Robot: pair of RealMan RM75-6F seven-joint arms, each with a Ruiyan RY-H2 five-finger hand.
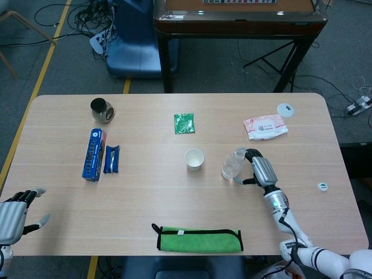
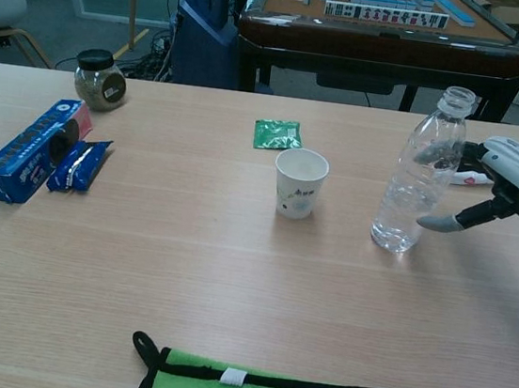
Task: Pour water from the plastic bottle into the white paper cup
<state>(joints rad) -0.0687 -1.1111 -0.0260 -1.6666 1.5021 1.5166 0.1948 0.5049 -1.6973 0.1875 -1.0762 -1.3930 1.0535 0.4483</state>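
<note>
Bottle (image 2: 421, 172) upright right of centre on the table (image 1: 174, 203), cap off, a little water in the bottom, and the white paper cup (image 2: 299, 183) stands just to its left, mouth up, ready to receive. Right hand (image 1: 259, 170) is at the bottle's side, fingers spread wide around it, thumb low, not yet clamped, looks like it's lining up a side grasp for tipping. Left hand (image 1: 14, 213) idles open at the near-left table edge. Green cloth (image 1: 199, 239) lies near the front edge.

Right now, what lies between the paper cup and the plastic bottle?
Nothing: bare table separates the paper cup from the plastic bottle, clearest in the chest view.
</note>
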